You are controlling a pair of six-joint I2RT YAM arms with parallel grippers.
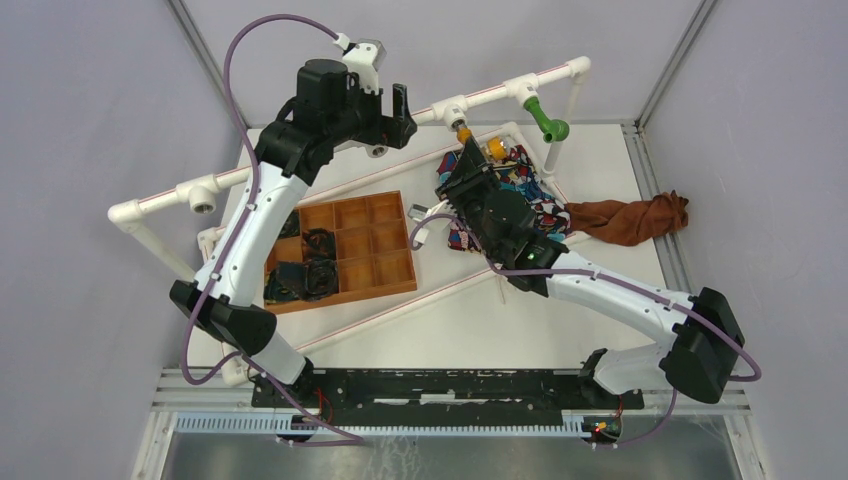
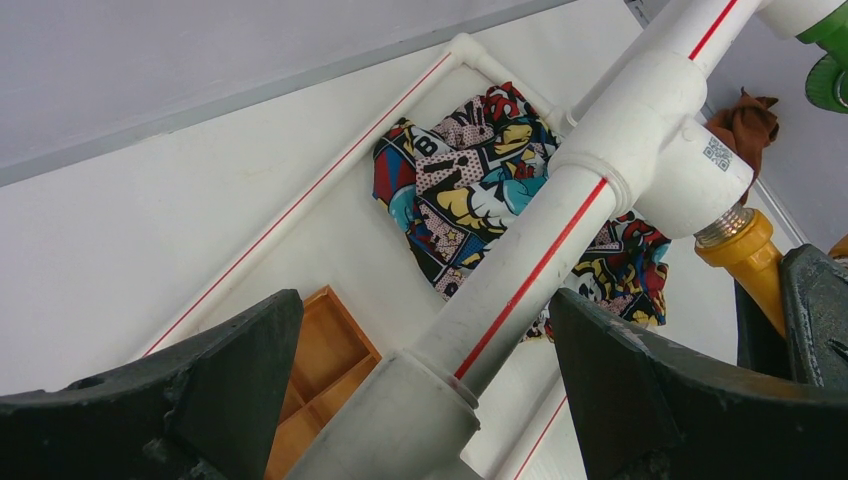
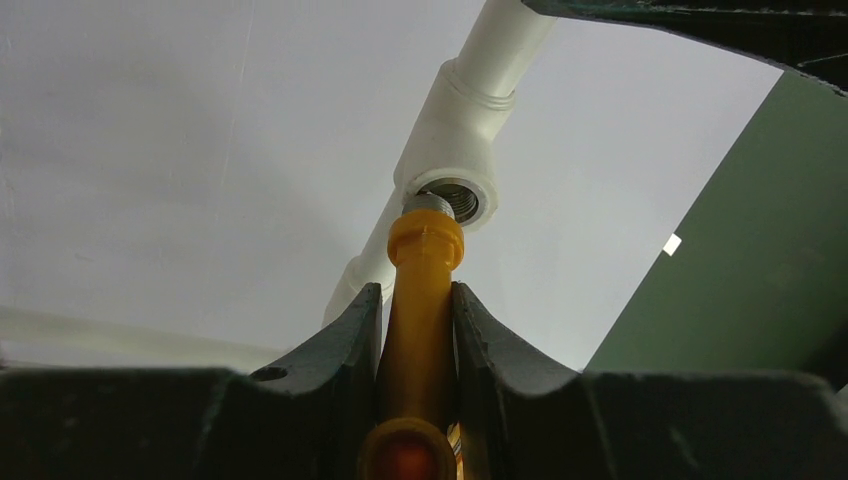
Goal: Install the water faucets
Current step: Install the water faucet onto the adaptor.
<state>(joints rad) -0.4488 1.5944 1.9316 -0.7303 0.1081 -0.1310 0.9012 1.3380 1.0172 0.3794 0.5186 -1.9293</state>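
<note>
Orange-yellow faucet (image 3: 420, 290) sits pinched in the right gripper (image 3: 418, 320), its metal thread right at the T-fitting (image 3: 452, 160) mouth. Light, stiff, slick plastic I'd guess, so grip the body. Left gripper (image 2: 425, 320) gapes around the pipe (image 2: 530, 270).

Lower end of orange-yellow faucet (image 3: 420, 300) cut by the bottom edge, green faucet (image 2: 830, 85) clipped at left wrist view's corner

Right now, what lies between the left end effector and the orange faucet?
From the open left end effector, the red-striped white pipe runs to a T-fitting that the orange faucet meets; the left wrist view shows it.
</note>
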